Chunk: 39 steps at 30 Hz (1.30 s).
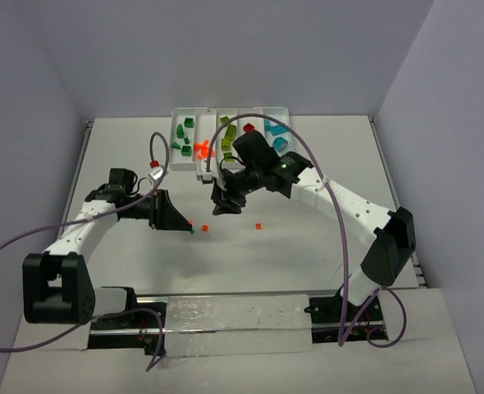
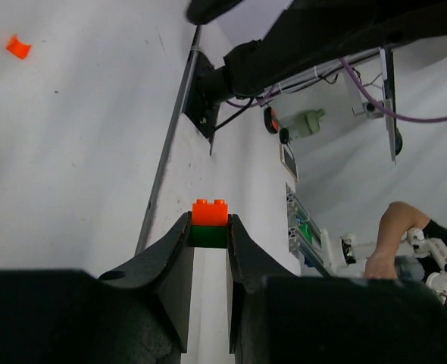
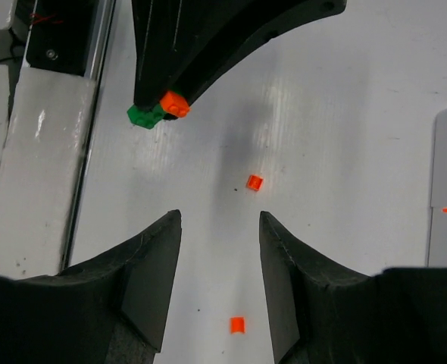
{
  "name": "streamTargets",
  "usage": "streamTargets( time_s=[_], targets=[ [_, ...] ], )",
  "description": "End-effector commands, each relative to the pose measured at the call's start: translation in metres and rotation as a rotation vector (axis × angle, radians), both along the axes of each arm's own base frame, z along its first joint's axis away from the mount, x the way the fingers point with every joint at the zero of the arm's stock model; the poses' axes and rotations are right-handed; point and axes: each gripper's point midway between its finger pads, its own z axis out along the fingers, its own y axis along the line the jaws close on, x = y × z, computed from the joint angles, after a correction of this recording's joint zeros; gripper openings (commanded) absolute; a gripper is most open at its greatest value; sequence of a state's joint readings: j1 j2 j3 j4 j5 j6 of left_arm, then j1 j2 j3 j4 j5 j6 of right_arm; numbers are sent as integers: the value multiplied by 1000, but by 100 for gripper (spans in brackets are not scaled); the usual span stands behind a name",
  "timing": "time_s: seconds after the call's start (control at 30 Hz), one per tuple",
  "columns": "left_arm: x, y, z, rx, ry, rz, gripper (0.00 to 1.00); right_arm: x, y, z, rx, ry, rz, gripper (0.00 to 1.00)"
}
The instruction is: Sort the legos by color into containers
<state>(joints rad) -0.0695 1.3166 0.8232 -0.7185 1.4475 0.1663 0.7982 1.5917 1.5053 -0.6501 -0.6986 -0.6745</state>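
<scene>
Left wrist view: left jaws clamp an orange-over-dark-green stack (image 2: 209, 225); right jaws gape wide, empty.

Desk (image 1: 308, 254): pale grey, matte, faint dark specks showing in the right wrist view. White tray (image 1: 180, 115) sits flat at the far edge, about centre, its long compartments running away from the near edge. Two small bricks lie loose mid-desk, well apart from the tray. Left orange brick (image 1: 205, 227) and right orange brick (image 1: 257, 225) lie near each other, not touching.
</scene>
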Motion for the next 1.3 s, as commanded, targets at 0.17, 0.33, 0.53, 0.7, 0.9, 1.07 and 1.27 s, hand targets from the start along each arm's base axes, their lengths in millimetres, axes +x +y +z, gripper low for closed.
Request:
streamTargets(
  time_s=[0.17,0.33,0.53,0.7,0.9,1.07,1.27],
  targets=[
    [-63,-15,58,-241,-144,-237,0,-66,15,39,33,-18,220,48],
    [-72,-18,59,-243,-141,-265,0,-83,20,43,16,-50,253,46],
    [-66,-19,58,-234,-62,-266,0,-75,28,30,-32,-157,194,41],
    [-72,-23,60,-232,-44,-298,0,-61,33,20,-46,-201,158,40],
    [-73,-24,61,-232,-39,-306,0,-61,36,18,-42,-206,168,39],
    [-73,-24,61,-232,-39,-305,0,-66,34,18,-44,-192,184,40],
    [-73,-24,62,-232,-43,-305,0,-75,30,11,-64,-178,208,40]
  ],
)
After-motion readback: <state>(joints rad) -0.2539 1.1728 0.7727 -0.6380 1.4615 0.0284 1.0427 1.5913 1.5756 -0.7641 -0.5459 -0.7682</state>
